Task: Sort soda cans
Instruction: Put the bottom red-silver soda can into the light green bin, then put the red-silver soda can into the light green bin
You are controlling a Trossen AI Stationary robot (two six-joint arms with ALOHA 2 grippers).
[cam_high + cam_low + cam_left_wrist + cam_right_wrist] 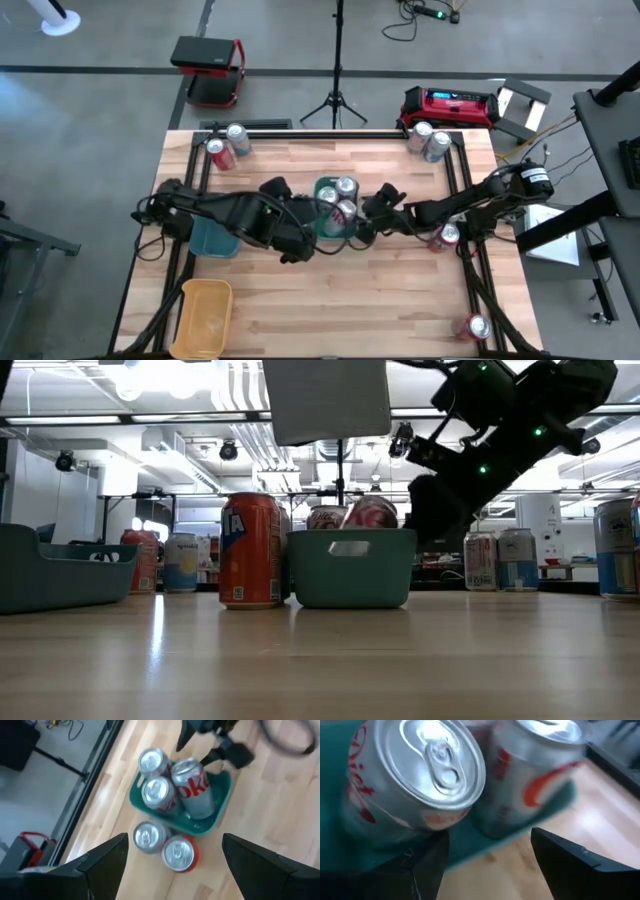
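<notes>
Nearest the low camera sits an orange can (249, 550) upright on the worktop (320, 660), just beside a green tray (348, 568) that already holds three silver cola cans (175, 787) – one of them leaning at a tilt. A plain silver can (147, 836) stands next to the orange one, outside the tray. The right hand (490, 855) hangs right at the tray's edge with its fingers apart and nothing in them; the left hand (172, 870) hovers above the loose pair, also spread and empty. These cans are thin, smooth metal, so I'd guess slippery and easy to dent if they're empty – best squeezed gently around the mid-body, not the rim. Farther back there are more cans at the far corners (224, 148), plus a couple of red ones near the right edge (445, 236)
</notes>
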